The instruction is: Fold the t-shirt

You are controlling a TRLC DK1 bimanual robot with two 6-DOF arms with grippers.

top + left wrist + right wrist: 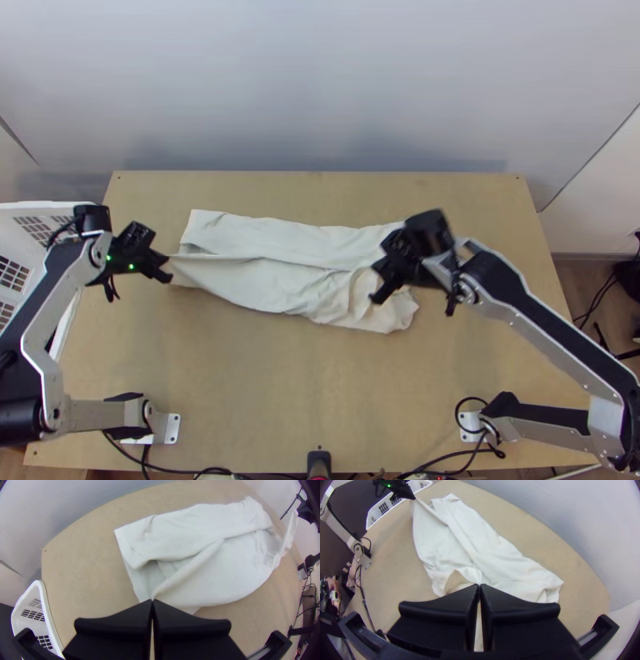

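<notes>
The shirt [312,244] lay on the tabletop [264,384], mostly between the two grippers, its long axis running crosswise from the left gripper [168,268] towards the right gripper [378,280]. That axis dipped slightly towards the arms' bases at the right-hand end. Which end was the collar, I could not tell.

The left gripper's fingers were closed together, pinching the shirt at the near side of its left end; a ridge of cloth rose to their tips and slanted back towards the middle. The right gripper's fingers were closed together too, on a raised bit of cloth near the other end.

Beyond the line between the two sets of fingers, a folded-over strip ran lengthwise, with its left corner farther from the bases than the left fingers. The near edge bowed towards the bases between them. Just nearer the bases than the right fingers, the cloth was rumpled. A white basket [44,208] stood outward of the left fingers, past the tabletop's side edge.
</notes>
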